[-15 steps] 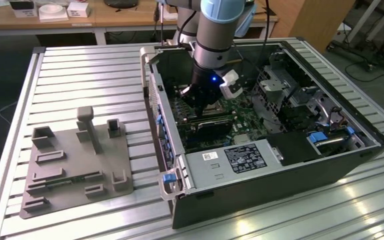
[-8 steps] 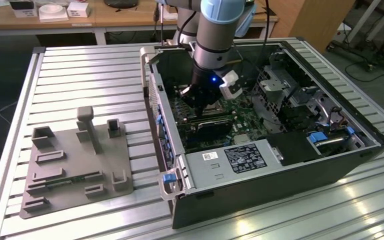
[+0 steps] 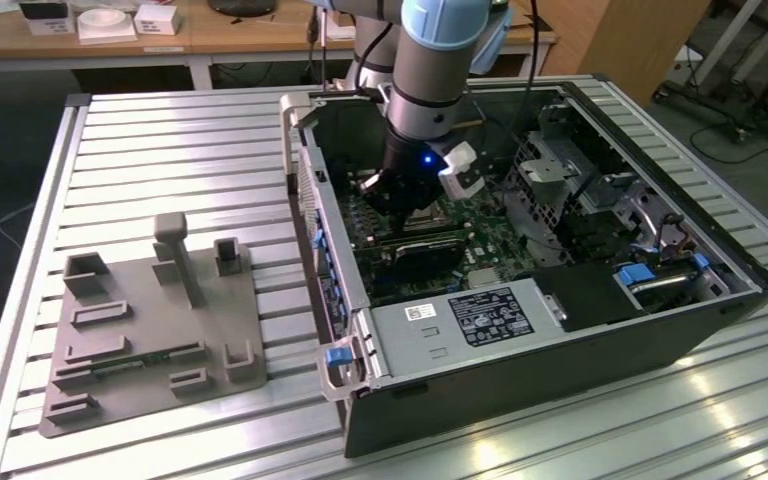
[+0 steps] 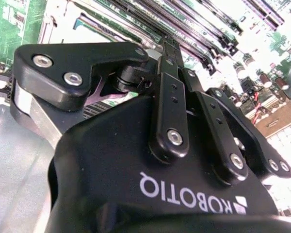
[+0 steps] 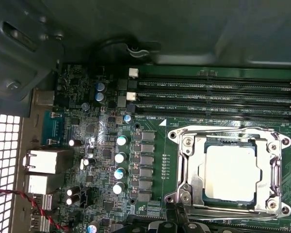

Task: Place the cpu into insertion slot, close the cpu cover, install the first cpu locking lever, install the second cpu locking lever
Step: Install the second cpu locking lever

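**Arm lowered into the open computer case, chip seated in its socket**

The arm reaches down into the open computer case (image 3: 544,300), which lies on its side on the slatted metal table (image 3: 157,140). The gripper (image 3: 404,205) hangs low over the green circuit board (image 5: 150,121), near the case's back wall. In the second wrist view the gripper (image 4: 167,43) shows its black linkage close up; the fingers are pressed together.

In the first wrist view the cpu (image 5: 231,173), a pale square chip, lies flat in the insertion slot (image 5: 211,145). The cpu cover (image 5: 191,162), a silvery frame, lies down around the chip, which shows through the cut-out middle. Long black memory slots (image 5: 218,90) run beside the socket along one side. A row of small capacitors (image 5: 120,165) stands beside the socket on another side.

A grey moulded fixture (image 3: 157,330) rests on the table near the table's front corner, at the exterior view's left, well apart from the case.
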### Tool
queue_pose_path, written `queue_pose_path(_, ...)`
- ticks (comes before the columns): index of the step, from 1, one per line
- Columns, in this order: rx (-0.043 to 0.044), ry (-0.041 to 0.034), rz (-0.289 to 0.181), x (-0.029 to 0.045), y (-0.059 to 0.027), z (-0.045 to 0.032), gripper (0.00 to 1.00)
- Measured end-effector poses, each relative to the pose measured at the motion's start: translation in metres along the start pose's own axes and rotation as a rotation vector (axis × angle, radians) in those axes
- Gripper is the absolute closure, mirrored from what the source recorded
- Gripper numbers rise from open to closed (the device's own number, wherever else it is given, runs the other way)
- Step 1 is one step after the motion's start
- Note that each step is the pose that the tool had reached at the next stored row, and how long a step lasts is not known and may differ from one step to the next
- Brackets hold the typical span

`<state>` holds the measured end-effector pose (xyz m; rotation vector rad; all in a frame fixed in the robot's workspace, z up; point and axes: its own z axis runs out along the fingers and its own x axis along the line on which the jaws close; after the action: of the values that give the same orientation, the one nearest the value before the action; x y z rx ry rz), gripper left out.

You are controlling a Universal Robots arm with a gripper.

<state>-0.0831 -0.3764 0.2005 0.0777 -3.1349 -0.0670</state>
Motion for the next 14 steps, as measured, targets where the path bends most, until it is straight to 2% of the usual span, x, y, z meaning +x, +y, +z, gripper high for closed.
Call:
queue_pose_path(8, -0.0089, -0.0007, 0.000, -0.0001, 0.0005, 0.0017, 0.89)
queue_pose_path(14, -0.0082, -0.0002, 0.000, 0.0000, 0.0008, 0.0036, 0.89)
